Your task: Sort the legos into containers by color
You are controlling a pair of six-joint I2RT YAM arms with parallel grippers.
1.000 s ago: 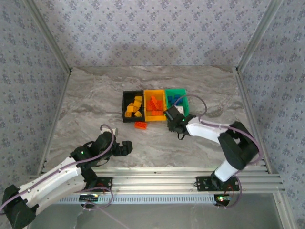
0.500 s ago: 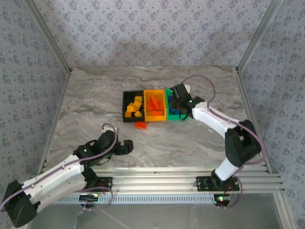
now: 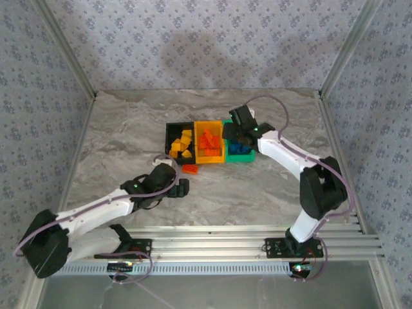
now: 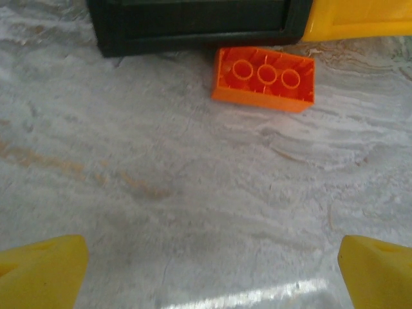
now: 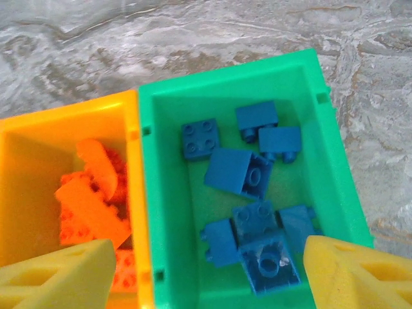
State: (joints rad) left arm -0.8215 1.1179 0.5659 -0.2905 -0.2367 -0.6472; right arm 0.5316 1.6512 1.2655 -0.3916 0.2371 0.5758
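Three bins: black bin point(image 3: 168, 143), yellow-orange bin point(image 3: 209, 160) and green bin point(image 3: 241, 156) sitting joined in a row mid-table; not budging since a second ago
Right gripper point(image 3: 235, 135): hanging over the green bin now; a second ago it was sitting down by the near side of the bins; fingers point(image 5: 61, 277) standing well apart, pinching nothing
Blue legos point(image 5: 238, 172): lying jumbled in the green bin; one resting right below the spread right fingers at the bottom of the wrist view
Left gripper point(image 3: 182, 187): reaching further up the table than a second ago, getting close to the loose lego; fingers point(image 4: 38, 270) standing wide apart, holding nothing
Loose orange-red lego point(image 4: 264, 79): lying flat on the table just in front of where the black bin meets the yellow-orange one, three round rings showing on top; staying in the same spot as before
Yellow legos point(image 3: 182, 145): sitting in the black bin
Orange-red legos point(image 5: 90, 206): piling up in the yellow-orange bin
In the way: black bin's front wall standing right behind the loose lego; bare marble lying between it and the left fingers
Around: marble-look table point(image 3: 116, 148); patterned wallpaper point(image 3: 206, 45); metal rails point(image 3: 212, 235) along the near edge
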